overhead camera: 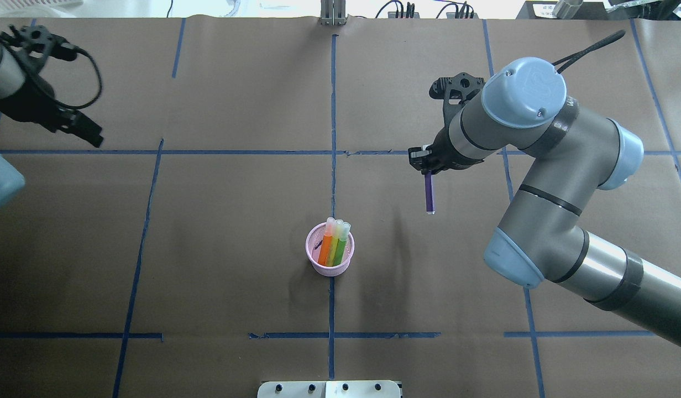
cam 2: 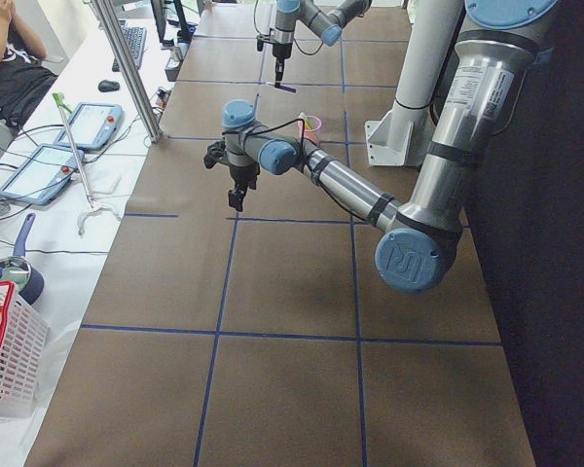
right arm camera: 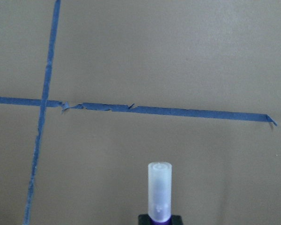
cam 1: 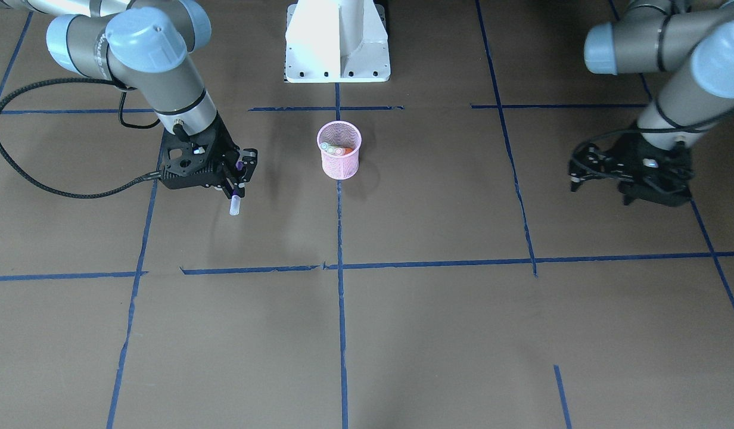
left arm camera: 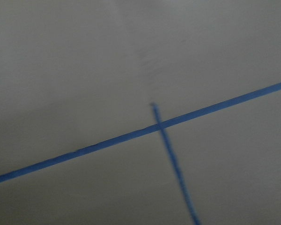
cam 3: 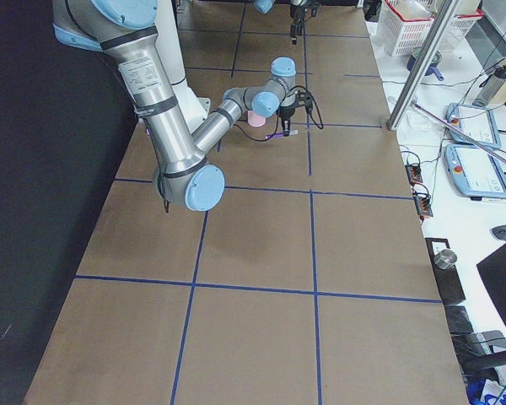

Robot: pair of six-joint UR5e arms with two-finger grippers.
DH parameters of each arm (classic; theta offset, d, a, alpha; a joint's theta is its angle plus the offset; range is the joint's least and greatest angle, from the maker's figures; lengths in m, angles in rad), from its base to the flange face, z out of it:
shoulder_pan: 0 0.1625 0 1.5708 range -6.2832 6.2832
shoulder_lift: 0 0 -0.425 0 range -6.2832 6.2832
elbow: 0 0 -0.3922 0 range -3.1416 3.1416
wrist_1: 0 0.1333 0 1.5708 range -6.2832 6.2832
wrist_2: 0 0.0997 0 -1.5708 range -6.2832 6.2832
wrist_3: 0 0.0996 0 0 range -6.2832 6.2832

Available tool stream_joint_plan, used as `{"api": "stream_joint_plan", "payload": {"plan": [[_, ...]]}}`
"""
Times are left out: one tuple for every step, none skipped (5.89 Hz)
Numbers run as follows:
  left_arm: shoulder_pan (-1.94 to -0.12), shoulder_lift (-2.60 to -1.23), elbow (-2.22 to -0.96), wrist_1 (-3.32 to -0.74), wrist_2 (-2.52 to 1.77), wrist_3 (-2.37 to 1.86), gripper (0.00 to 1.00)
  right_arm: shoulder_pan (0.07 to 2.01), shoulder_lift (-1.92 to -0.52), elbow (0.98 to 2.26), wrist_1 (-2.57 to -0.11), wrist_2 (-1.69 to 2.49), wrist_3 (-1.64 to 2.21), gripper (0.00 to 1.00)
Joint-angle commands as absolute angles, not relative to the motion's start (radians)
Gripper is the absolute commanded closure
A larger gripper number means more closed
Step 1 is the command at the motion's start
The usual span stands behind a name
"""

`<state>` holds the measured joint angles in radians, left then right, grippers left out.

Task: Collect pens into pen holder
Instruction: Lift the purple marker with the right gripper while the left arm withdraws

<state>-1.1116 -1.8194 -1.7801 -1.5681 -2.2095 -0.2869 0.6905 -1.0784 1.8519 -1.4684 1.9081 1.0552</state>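
One purple pen (cam 1: 235, 201) is pinched between the jaws of the right gripper (cam 1: 238, 182). The jaws close on the purple barrel, and the pale cap (right arm camera: 159, 190) sticks out beyond the fingertips, away from the wrist. The pen's shadow falls apart from it on the brown table (cam 1: 438, 333), so it hangs clear of the surface. Ahead of these jaws, the wrist view shows only blue tape lines (right arm camera: 178, 111) crossing on the table.

The pink pen holder (overhead camera: 329, 271) stands upright off to the side of the right jaws, towards the other arm, near them but not below them. An orange pen (overhead camera: 324, 249) and a green pen (overhead camera: 341, 246) lean inside it, caps up above the rim.

The left gripper (cam 1: 599, 189) hangs well apart from the holder. Its jaws look spread, with nothing between them.
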Motion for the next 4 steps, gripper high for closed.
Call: {"api": "stream_joint_plan", "payload": {"plan": [[-1.295, -1.795, -1.577, -1.546, -2.267, 0.059, 0.00, 0.686, -1.024, 1.887, -1.474, 1.821, 1.060, 1.00], [-1.390, -1.793, -1.452, -1.554, -2.288, 0.254, 0.00, 0.666, -1.000, 1.894, -1.477, 1.771, 1.081, 1.00], [-1.467, -1.775, -1.392, -1.554, -2.290, 0.362, 0.00, 0.593, -0.970, 1.898, -1.479, 1.641, 1.124, 1.00], [-1.500, -1.716, -1.388, -1.557, -2.289, 0.449, 0.00, 0.533, -0.953, 1.907, -1.480, 1.537, 1.146, 1.00]]}}
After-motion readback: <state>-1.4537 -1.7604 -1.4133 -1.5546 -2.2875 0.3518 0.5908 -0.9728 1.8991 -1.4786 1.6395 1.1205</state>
